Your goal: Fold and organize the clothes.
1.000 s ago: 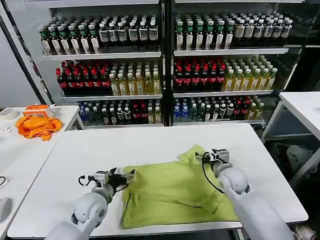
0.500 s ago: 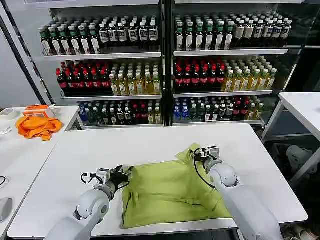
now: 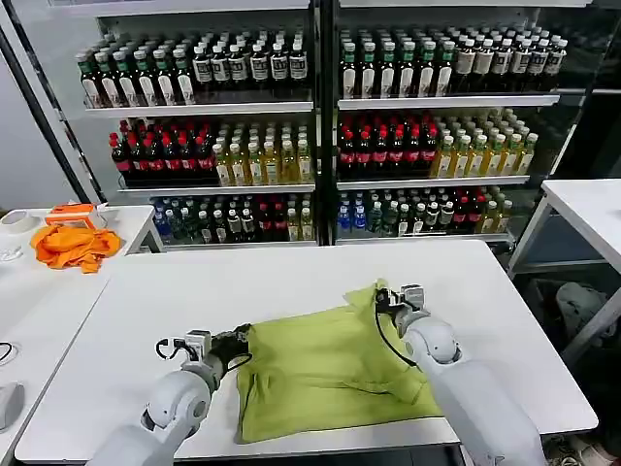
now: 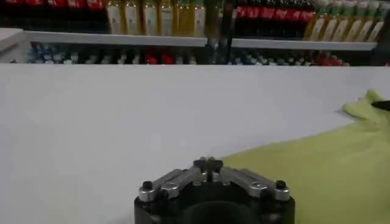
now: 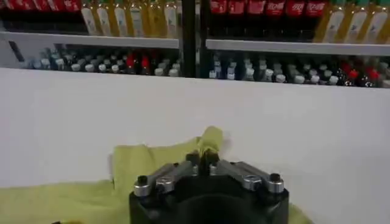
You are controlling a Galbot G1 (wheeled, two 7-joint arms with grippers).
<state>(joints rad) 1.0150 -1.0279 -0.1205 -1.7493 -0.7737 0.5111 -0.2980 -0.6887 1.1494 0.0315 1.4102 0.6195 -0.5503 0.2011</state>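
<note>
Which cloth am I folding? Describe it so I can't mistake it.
On the white table before the bottle shelves lies the T-shirt, between both pincers. It is lime green; the other cloth, on the side table to the left, is orange.

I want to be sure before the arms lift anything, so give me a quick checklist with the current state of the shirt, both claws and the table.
1. Left claw shut on the far-left corner of the lime yellow-green cotton T-shirt: ok.
2. Right claw shut on the shirt's raised far corner: ok.
3. Shirt fully on the white table: ok.
4. Shirt lying smooth: not ok, wrinkled.
5. Printed graphic side up: cannot tell.
</note>
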